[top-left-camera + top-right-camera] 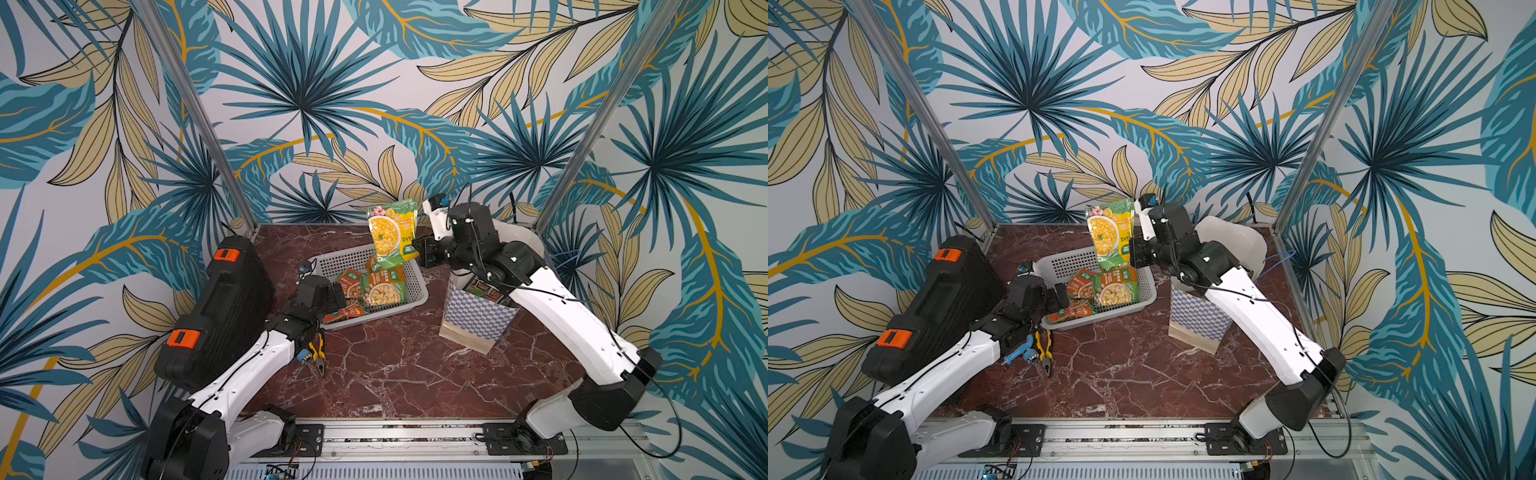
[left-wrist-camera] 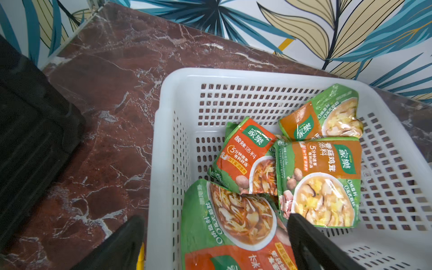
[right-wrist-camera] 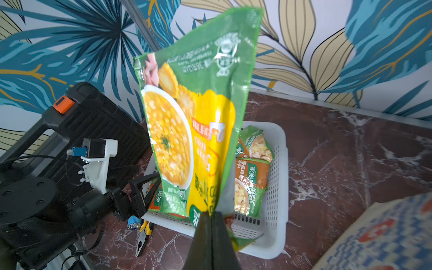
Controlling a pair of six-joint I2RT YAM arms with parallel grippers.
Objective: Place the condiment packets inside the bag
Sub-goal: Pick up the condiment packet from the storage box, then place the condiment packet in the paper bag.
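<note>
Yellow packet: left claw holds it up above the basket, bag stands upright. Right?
Wrong claw: the right claw is shut on the yellow packet, seen in the right wrist view. It is above the basket; the bag stands upright.

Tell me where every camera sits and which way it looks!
Both top views: high in front, looking down at the table; left arm and right arm show.
Left wrist: on the left arm, looking into the basket; open left gripper shows.
Right wrist: on the right arm, facing the yellow packet pinched by the shut right gripper.
Shared: all views show the basket.
</note>
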